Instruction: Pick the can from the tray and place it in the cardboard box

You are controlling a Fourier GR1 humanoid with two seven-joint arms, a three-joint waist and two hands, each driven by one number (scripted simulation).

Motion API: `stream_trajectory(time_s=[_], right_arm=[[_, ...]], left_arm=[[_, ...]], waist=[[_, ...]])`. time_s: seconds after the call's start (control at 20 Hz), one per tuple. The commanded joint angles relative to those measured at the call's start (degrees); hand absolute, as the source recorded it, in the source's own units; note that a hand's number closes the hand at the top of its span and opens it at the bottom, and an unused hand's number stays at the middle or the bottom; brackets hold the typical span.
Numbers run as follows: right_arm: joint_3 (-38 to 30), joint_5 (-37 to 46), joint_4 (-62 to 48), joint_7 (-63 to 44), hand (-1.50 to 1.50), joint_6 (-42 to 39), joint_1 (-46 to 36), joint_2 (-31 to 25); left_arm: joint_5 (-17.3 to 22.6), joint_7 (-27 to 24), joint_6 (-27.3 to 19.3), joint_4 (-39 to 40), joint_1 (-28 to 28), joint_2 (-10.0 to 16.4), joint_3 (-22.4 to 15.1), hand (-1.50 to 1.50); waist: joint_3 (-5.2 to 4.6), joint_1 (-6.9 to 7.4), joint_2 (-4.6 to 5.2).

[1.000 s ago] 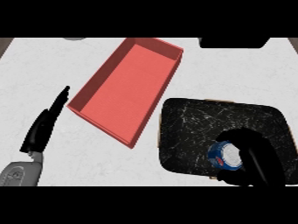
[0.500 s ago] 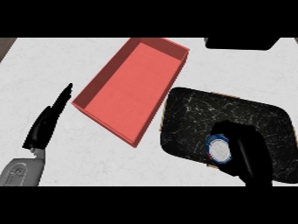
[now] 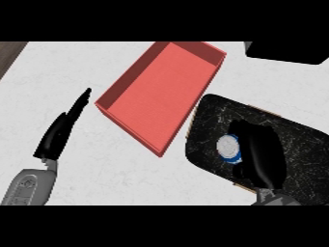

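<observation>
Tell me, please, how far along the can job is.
Nothing is finished yet. In hand: the right hand curls round the can, over the black tray. Left to do: carry it into the red box and release it. The left hand rests open at the left.

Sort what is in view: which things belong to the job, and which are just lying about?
Part of the job:
- can, held over the black tray
- right hand, curled round the can
- red box, open, beside the tray

Just lying about:
- black object, cut off at the top right edge
- left hand, open and resting at the left
</observation>
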State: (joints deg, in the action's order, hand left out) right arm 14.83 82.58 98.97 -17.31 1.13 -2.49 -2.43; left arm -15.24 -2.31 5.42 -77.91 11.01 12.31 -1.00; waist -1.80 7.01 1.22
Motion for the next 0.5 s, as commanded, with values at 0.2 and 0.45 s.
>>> stream_trajectory(time_s=[0.2, 0.45], right_arm=[[4.0, 7.2, -3.2, -22.7, 1.50, -5.7, -15.1, 2.4], [5.0, 10.3, -5.6, -37.2, 1.50, -11.0, -25.3, 2.4]], left_arm=[[-0.8, 0.5, 0.2, 1.1, 1.4, -1.3, -1.7, 0.00], [-0.9, 0.4, 0.4, 1.5, 2.0, -1.9, -2.4, 0.00]], waist=[[0.92, 2.64, -0.12], [1.04, 3.43, -0.50]])
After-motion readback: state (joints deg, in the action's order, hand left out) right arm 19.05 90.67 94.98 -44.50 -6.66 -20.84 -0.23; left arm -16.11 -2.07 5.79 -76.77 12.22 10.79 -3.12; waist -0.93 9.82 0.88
